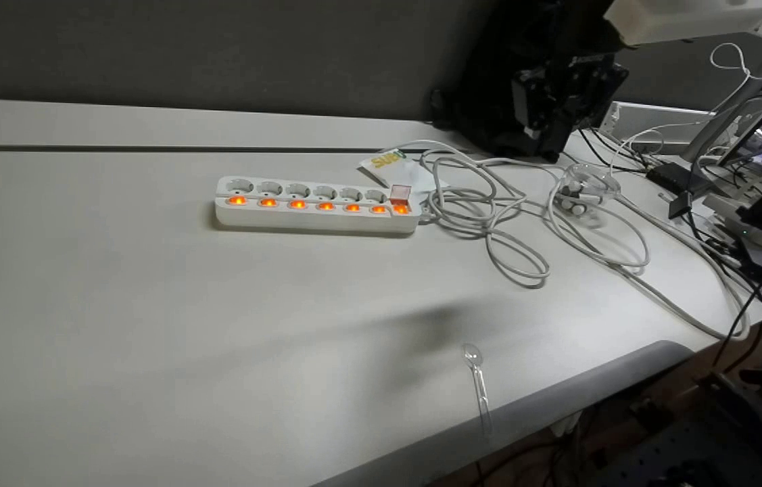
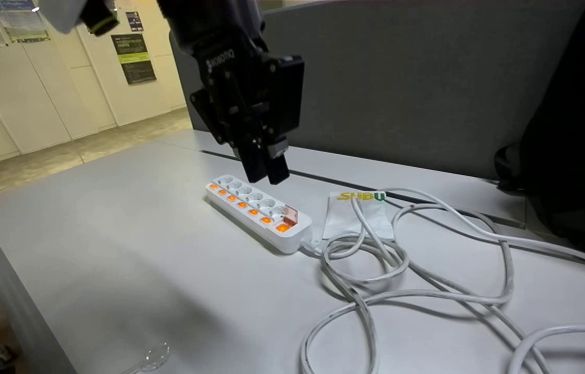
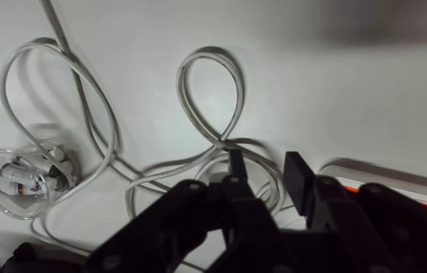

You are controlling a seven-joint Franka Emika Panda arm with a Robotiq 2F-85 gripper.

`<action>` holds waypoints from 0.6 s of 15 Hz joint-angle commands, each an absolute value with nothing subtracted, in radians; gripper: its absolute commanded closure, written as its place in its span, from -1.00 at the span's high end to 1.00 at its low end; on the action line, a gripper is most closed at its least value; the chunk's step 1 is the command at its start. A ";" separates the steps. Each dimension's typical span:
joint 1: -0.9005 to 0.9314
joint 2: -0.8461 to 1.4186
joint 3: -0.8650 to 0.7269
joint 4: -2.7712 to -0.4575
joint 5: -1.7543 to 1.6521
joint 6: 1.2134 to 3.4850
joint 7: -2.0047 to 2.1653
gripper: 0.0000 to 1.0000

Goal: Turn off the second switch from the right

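A white power strip lies on the table, also in the other views. Its row of switches glows orange. The second switch from the right is lit and also shows lit in an exterior view. The rightmost switch is lit beside a raised clear reddish cover. My gripper is partly open and empty, held above the table. In the wrist view it is over the coiled cable, left of the strip, and its right finger hides part of the strip. It also shows in both exterior views.
A coiled white cable runs from the strip's end. A white paper packet lies beside it. A clear cup holds small items. A clear spoon is near the front edge. A black bag and grey partition stand behind.
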State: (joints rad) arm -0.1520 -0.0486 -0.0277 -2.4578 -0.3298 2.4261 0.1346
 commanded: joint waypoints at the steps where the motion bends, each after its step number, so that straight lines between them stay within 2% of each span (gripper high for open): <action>1: -0.113 0.040 -0.036 -2.374 -0.320 2.414 0.171 -0.91; 3: -0.097 0.070 -0.038 -2.350 -0.287 2.411 0.149 -1.00; 9: -0.061 0.133 -0.020 -2.314 -0.073 2.443 0.057 -1.00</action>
